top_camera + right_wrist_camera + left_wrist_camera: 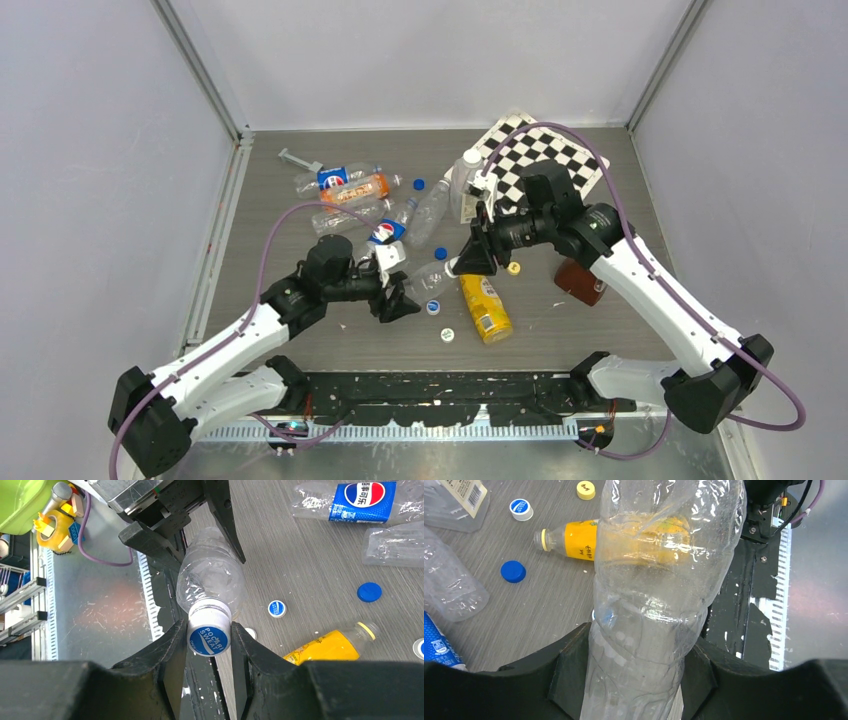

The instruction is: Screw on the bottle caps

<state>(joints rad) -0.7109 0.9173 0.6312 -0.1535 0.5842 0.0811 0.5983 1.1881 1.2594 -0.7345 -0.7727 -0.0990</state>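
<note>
Hiding part of the bottle (210, 580), left tool (639, 675) grips its body; right tool (208, 647) pinches its cap (208, 636).

The cap (208, 639) is blue-and-white, the bottle (212, 577) clear, the checkerboard (545, 155) black-and-white.

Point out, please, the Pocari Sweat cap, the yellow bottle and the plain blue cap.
Pocari Sweat cap (208, 639): right wrist view, printed top face.
yellow bottle (576, 540): left wrist view, yellow body near the neck.
plain blue cap (513, 571): left wrist view, centre of its top.
</note>
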